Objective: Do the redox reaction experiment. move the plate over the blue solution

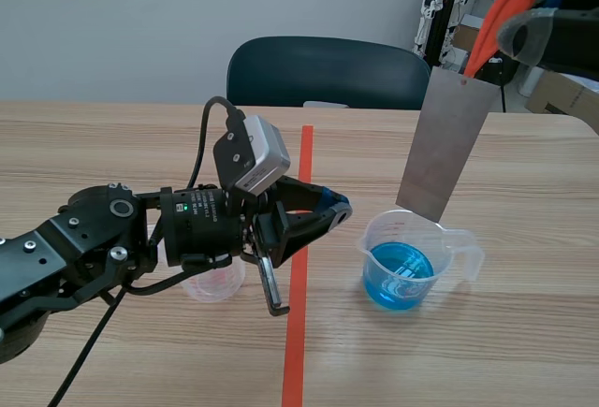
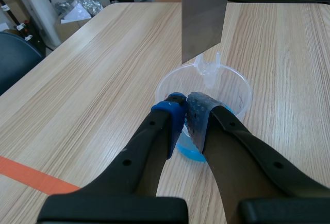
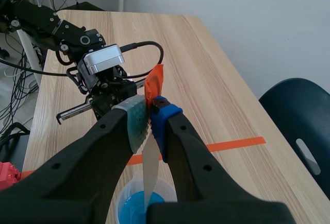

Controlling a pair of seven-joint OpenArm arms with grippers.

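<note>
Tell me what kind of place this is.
Likely a robotics lab: the right gripper holds a metal plate above a beaker of blue solution on a tape-marked wooden table.

**Surfaces as I read them from here**

The plate (image 1: pixel 447 140) looks to me like dull grey metal, matt and faintly brushed. At seven o'clock from it, the beaker (image 1: pixel 456 243) is clear, glossy plastic, and the blue solution (image 1: pixel 401 271) shines. The table (image 1: pixel 112 145) is matt wood grain. The left gripper (image 1: pixel 339 209) is matt black plastic.

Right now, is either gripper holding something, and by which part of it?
The right gripper holds the metal plate by its orange top end, pinched between the fingers. The left gripper is shut on nothing.
</note>
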